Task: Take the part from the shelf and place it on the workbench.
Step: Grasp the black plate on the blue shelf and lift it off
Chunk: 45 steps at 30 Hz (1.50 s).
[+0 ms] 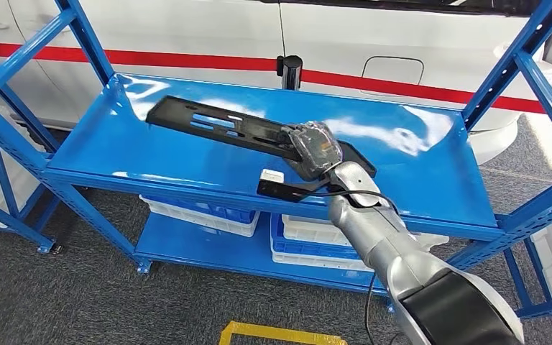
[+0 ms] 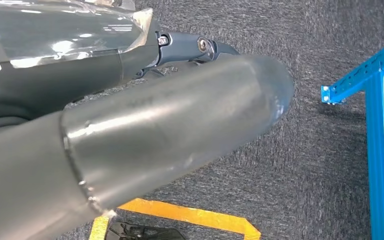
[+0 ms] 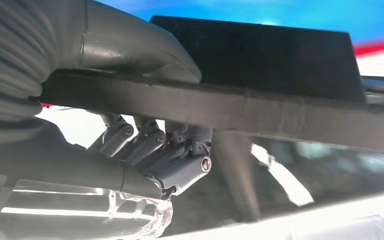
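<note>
I've got the right hand (image 1: 315,147) wrapped round the near end of the part (image 1: 219,123), a long flat black plastic piece with slots, which I'm holding in the air above the top deck of the blue shelf (image 1: 417,180). In the right wrist view the thumb (image 3: 145,47) sits on one face of the part's edge (image 3: 280,115) and the darker fingers (image 3: 180,150) curl under the other, so it's clamped, not just resting. Grabbing at the end nearest me makes sense, I reckon: it's the closest reach and the far end is held up off the deck. The near end is lifted off the surface too. The part is held diagonally, far end toward the back left of the deck. Left hand (image 2: 145,145) hangs down over the grey carpet, beside a yellow floor marking (image 2: 190,215); the thumb covers most of that view, so I can't tell whether its fingers are spread or curled. Count: one part, one hand on it, one small white wrist camera on the right arm, just beside the hand. Stacked white-and-blue bins (image 1: 201,214) on the lower deck, at least two stacks. White vehicle with a red stripe (image 1: 431,43) behind. Workbench not visible from here.
</note>
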Tool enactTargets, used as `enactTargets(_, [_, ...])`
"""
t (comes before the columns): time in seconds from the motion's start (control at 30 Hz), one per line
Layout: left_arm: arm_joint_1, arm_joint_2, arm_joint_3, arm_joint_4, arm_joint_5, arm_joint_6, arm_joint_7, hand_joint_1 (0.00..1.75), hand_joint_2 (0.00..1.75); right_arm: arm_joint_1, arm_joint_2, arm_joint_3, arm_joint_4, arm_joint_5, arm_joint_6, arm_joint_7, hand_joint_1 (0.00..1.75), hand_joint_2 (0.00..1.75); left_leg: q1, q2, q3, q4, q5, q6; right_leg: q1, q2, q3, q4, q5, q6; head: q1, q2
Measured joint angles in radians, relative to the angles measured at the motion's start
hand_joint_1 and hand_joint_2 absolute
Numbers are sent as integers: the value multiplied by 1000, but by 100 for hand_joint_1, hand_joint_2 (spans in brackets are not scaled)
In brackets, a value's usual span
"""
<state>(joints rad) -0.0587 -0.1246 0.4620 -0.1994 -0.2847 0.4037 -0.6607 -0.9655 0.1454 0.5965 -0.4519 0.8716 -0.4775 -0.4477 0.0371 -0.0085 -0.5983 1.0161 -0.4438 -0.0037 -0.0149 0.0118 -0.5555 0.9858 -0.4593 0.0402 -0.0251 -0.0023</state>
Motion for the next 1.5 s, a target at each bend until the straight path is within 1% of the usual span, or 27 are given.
enactTargets(0.07, [3, 0, 3, -3, 4, 4, 0, 0, 0, 0, -2, -16, -79, -45, 24, -47, 175, 175, 0, 0, 0, 0, 0, 0, 0, 0, 0, 0, -1, 1, 0, 0])
enactTargets(0.1, [4, 0, 4, -4, 7, 8, 0, 0, 0, -1, -5, -20, -123, -60, 35, -53, 174, 175, 0, 0, 0, 0, 0, 0, 0, 0, 0, 0, -1, 1, 0, 0])
enactTargets(0.3, [7, -1, 7, -15, 22, 25, 0, 0, 0, -4, -48, -21, -352, -99, 86, -24, 173, 175, 0, 0, -1, 0, 0, 0, 0, 0, 0, 0, -1, 1, 0, 0])
enactTargets(0.47, [6, -1, 14, -19, 35, 30, 1, 0, 0, 0, -91, -11, -458, -108, 103, 3, 173, 175, 0, 0, -1, 0, 0, 0, 0, 0, 0, 0, -1, 1, 0, 0])
enactTargets(0.57, [5, -1, 15, -17, 29, 11, 16, 0, 0, 8, -108, -4, -483, -109, 103, 10, 173, 175, 0, 0, 0, 0, 0, 0, 0, 0, 0, 0, -1, 1, 0, 0])
enactTargets(0.73, [3, 0, 15, -12, 12, -3, 77, 0, 0, 28, -123, 7, -508, -119, 100, 25, 173, 175, 0, 0, 0, 0, 0, 0, 1, 0, 0, 0, -1, 1, 0, 0])
enactTargets(0.9, [1, 0, 15, -10, -6, 10, 145, 0, 0, 49, -135, 8, -529, -117, 100, 40, 173, 175, 0, 0, -1, 0, 0, 0, 1, 0, 0, 0, -1, 1, 0, 0])
enactTargets(1.0, [-1, 1, 14, -9, -14, -6, 175, 0, 0, 57, -145, 8, -532, -117, 100, 47, 173, 175, 0, 0, 0, 0, 0, 0, 1, 0, 0, 0, -1, 1, 0, 0])
enactTargets(1.23, [-7, 2, 11, -9, -31, -21, 192, 0, 0, 80, -168, 6, -531, -133, 100, 46, 173, 175, -1, 0, -1, 2, -1, 1, -1, 0, -1, -1, 0, 2, 0, 0])
enactTargets(1.33, [-9, 3, 9, -9, -34, -25, 194, 0, 0, 84, -170, 5, -527, -141, 99, 39, 173, 175, -4, -1, -2, 3, -3, 5, -9, 0, -1, -2, 0, 3, 0, 0])
enactTargets(1.4, [-9, 5, 8, -9, -37, -27, 196, 0, 0, 86, -170, 5, -524, -142, 98, 37, 173, 175, -8, -1, -1, 3, -4, 9, -13, 0, -1, -3, 1, 7, 0, 0])
enactTargets(1.43, [-10, 6, 7, -9, -38, -28, 197, 0, 0, 87, -169, 5, -523, -142, 96, 36, 173, 175, -10, -1, -1, 1, -3, 13, -15, 0, 0, -5, 2, 11, -1, 0])
enactTargets(1.47, [-10, 7, 6, -9, -38, -28, 199, 0, 0, 89, -168, 4, -523, -141, 95, 36, 173, 175, -8, 1, 3, -5, 1, 18, -16, 0, -2, -4, 1, 15, -1, 0])
enactTargets(1.5, [-11, 7, 5, -9, -38, -29, 200, 0, 0, 91, -168, 4, -523, -140, 94, 36, 173, 175, -6, 3, 7, -13, 7, 25, -17, -2, -7, 5, -5, 16, 0, 0])
